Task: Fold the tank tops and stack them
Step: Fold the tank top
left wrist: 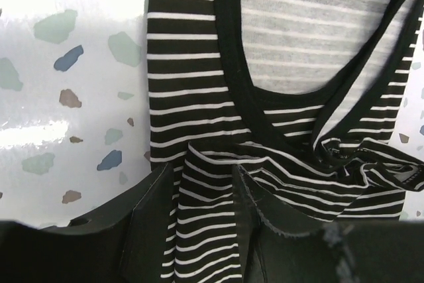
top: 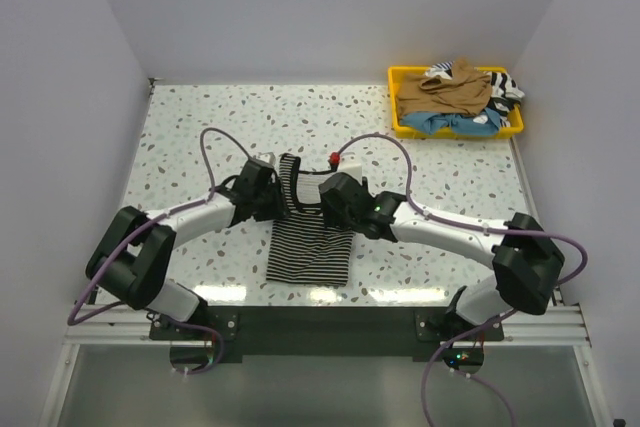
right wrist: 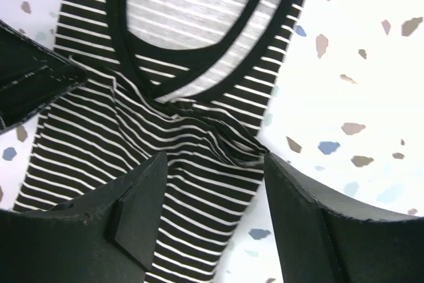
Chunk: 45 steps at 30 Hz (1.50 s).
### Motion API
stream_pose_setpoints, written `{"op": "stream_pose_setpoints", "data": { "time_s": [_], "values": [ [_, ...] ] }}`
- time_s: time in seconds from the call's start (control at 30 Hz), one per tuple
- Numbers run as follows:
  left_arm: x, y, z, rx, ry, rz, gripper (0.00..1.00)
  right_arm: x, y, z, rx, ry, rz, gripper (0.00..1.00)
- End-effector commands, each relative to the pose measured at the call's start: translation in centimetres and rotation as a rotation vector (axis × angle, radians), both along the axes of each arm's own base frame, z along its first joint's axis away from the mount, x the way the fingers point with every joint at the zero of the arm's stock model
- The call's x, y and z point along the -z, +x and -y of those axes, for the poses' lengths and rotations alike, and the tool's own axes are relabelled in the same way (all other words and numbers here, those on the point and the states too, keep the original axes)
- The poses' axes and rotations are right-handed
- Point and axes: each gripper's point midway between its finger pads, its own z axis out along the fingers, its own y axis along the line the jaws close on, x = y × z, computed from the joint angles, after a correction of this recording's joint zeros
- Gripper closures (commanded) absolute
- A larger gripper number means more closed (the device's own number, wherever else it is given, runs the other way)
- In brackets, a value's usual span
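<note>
Closest to the camera, along the bottom edge of the top view, the black mounting plate (top: 320,322) is sitting on a silver rail with both arm bases bolted to it. The two white-and-black arms are reaching inward from there toward the middle of the frame, with thin purple cables (top: 215,137) looping off them.

The striped tank top (top: 310,252) is lying mostly flat in the centre of the frame, hem toward the bottom and straps toward the top. It's a soft knit with thin white lines on black and a solid black band around the scooped neck. The inside is showing paler grey through the neck hole. In the top view the arms are covering its upper part.

The left gripper (left wrist: 202,187) is hovering with its fingers parted and a strip of the cloth running loose through the gap, not pinched. Wrinkly folds are bunching up just right of it. The right gripper (right wrist: 215,164) is partly open over the top with nothing clamped, one fingertip touching a bunched bit at the cloth's edge.

The table (top: 200,127) is glossy white with coloured speckles. Up in the upper right, a yellow plastic tray (top: 395,102) is holding a heap of clothes. A tan-brown top (top: 445,95) is lying uppermost, with a light blue top (top: 440,125) under it and another striped top (top: 505,85) at the right end. Plain white walls are closing in behind.
</note>
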Motion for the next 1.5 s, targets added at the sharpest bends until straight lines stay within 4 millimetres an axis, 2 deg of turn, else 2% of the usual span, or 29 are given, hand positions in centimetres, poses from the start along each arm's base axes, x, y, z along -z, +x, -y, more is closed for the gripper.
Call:
{"op": "stream_pose_setpoints", "data": {
  "time_s": [0.0, 0.13, 0.3, 0.37, 0.5, 0.67, 0.7, 0.77, 0.8, 0.87, 0.97, 1.07, 1.3, 1.43, 1.47],
  "values": [
    [-1.6, 1.8, 0.9, 0.056, 0.022, 0.069, 0.54, 0.2, -0.4, 2.1, 0.047, -0.048, 0.009, 0.36],
    [-1.1, 1.8, 1.5, 0.081, 0.025, 0.058, 0.56, 1.6, -0.8, 2.6, 0.046, -0.065, -0.017, 0.36],
    [-0.6, 1.7, 1.3, 0.083, 0.046, 0.045, 0.60, 2.8, -0.5, 2.8, 0.048, -0.061, -0.037, 0.36],
    [-0.4, 1.7, 1.3, 0.085, 0.049, 0.042, 0.61, 3.9, -0.6, 3.0, 0.046, -0.062, -0.064, 0.36],
    [-0.3, 1.9, 0.7, 0.065, 0.079, 0.048, 0.69, 5.0, -0.2, 2.8, 0.047, -0.046, -0.080, 0.37],
    [-1.1, 2.2, 0.6, 0.055, 0.080, 0.071, 0.84, 6.0, 0.5, 2.3, 0.050, -0.038, -0.088, 0.49],
    [-1.2, 2.2, 0.5, 0.054, 0.083, 0.072, 0.86, 6.0, 0.7, 2.3, 0.052, -0.039, -0.086, 0.57],
    [-1.6, 2.3, 0.4, 0.051, 0.085, 0.085, 0.89, 6.0, 1.0, 2.0, 0.053, -0.039, -0.087, 0.64],
    [-1.7, 2.3, 0.3, 0.049, 0.087, 0.088, 0.91, 6.1, 1.1, 2.0, 0.053, -0.043, -0.086, 0.71],
    [-2.0, 2.3, 0.2, 0.046, 0.090, 0.096, 0.95, 5.9, 1.3, 1.6, 0.050, -0.038, -0.082, 0.76],
    [-2.5, 2.3, 0.1, 0.038, 0.084, 0.108, 0.99, 5.6, 1.7, 1.3, 0.051, -0.037, -0.076, 0.90],
    [-3.1, 2.4, -0.1, 0.030, 0.087, 0.118, 1.00, 4.8, 2.1, 1.2, 0.058, -0.034, -0.062, 0.95],
    [-5.2, 2.5, -1.2, -0.029, 0.100, 0.161, 1.00, 1.7, 2.9, 0.8, 0.059, -0.004, -0.003, 0.95],
    [-5.3, 2.3, -2.0, -0.062, 0.119, 0.163, 1.00, 1.1, 3.5, 0.2, 0.050, -0.002, 0.014, 0.95],
    [-5.2, 2.2, -2.2, -0.076, 0.124, 0.161, 1.00, 1.5, 3.7, 0.2, 0.050, -0.013, 0.012, 0.95]
  ]
}}
